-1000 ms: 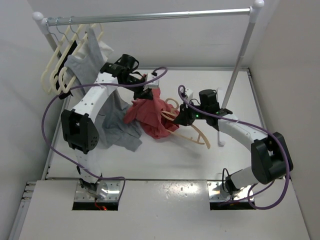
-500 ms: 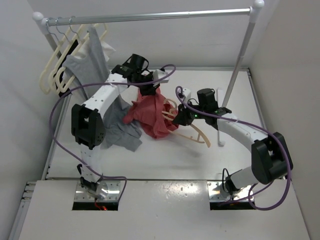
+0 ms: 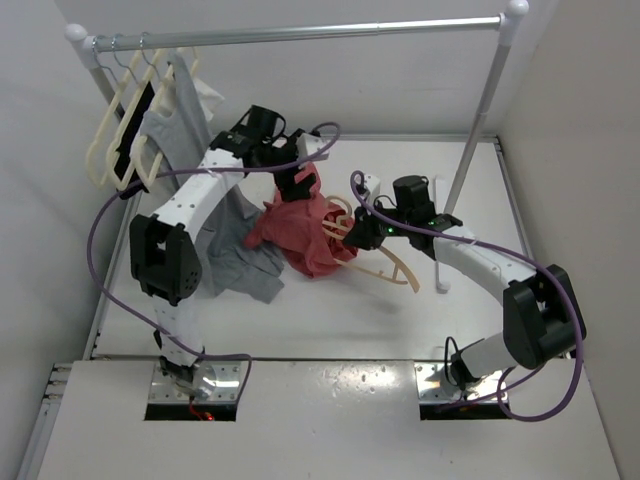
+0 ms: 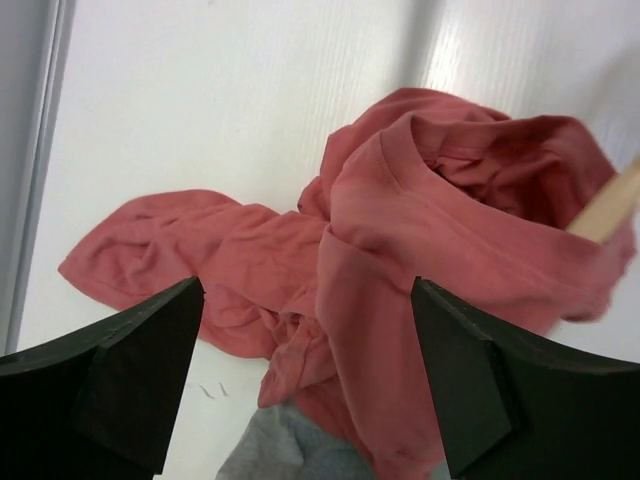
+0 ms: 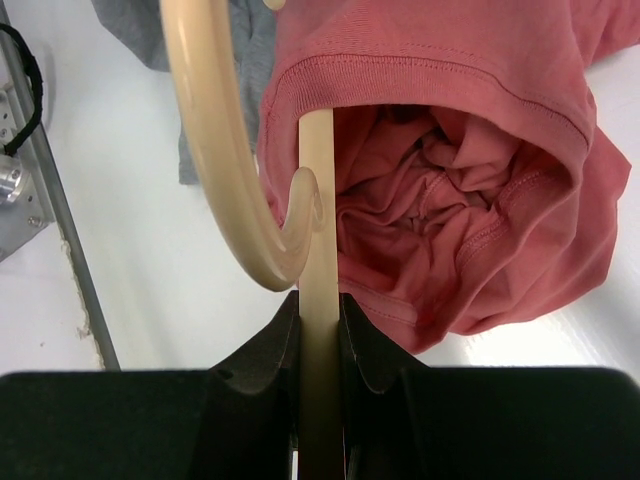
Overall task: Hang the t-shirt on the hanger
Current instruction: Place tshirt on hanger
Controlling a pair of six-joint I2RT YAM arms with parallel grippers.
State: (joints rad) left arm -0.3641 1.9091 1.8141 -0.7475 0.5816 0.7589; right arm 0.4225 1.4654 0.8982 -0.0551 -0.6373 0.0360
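The left gripper's [image 4: 307,300] fingers [image 4: 130,380] stand wide apart with nothing between them, hovering above the t-shirt [image 4: 400,230]. The right gripper's [image 5: 318,350] fingers [image 5: 260,360] are clamped on the hanger's [image 5: 315,250] straight bar, which runs into a hemmed opening of the shirt, with the curved hook just beside it on the left. The shirt sits bunched in a heap at mid-table, one sleeve spread flat to the side and its edge touching a grey garment [image 3: 235,250]. The hanger's far shoulder sticks out of the heap towards the right arm. The grey garment trails down from the left end of a metal rail [image 3: 300,33] to the white table [image 3: 330,320]. Cream hangers [image 3: 120,140] hang on the rail beside it, and white walls close in the table at the back and sides
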